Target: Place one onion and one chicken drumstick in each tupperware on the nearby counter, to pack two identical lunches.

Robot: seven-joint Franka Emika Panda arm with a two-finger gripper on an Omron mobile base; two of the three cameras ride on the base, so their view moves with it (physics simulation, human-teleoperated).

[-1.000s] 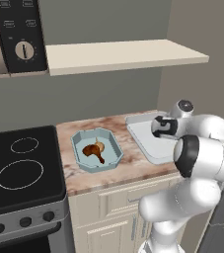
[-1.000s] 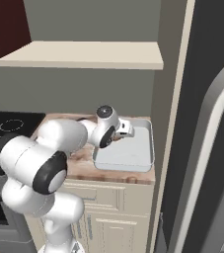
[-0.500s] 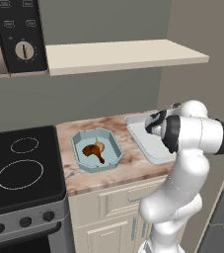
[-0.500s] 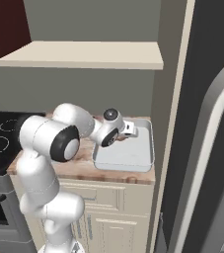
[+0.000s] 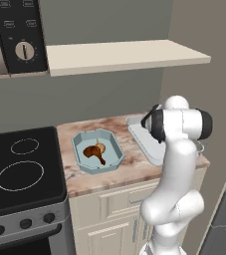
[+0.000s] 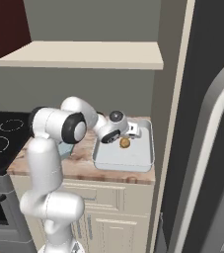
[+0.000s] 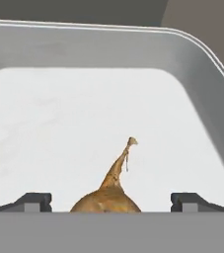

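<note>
The pale grey-white tupperware [image 6: 133,159] stands on the counter [image 6: 79,169] at its right end. An onion [image 6: 125,143] lies inside it. My gripper [image 6: 131,131] hovers just over that onion, open. In the hand view the onion [image 7: 111,195] sits between my fingertips [image 7: 33,201] with a gap on each side, on the tub's white floor [image 7: 84,123]. The light-blue octagonal tupperware [image 5: 82,162] sits mid-counter and holds a chicken drumstick [image 5: 93,153] and an onion [image 5: 101,146]. My arm hides part of the grey-white tupperware [image 5: 140,137] in the left base view.
A black stovetop [image 5: 20,169] adjoins the counter on the left. A cream wall shelf [image 5: 124,55] hangs above the counter. A tall wall panel and a dark fridge [image 6: 212,148] close in the right side. Beige cabinets [image 5: 109,209] lie under the counter.
My gripper has opened and let go of the onion, which now rests in the grey-white tupperware. The arm's elbow has swung up and over the counter.
</note>
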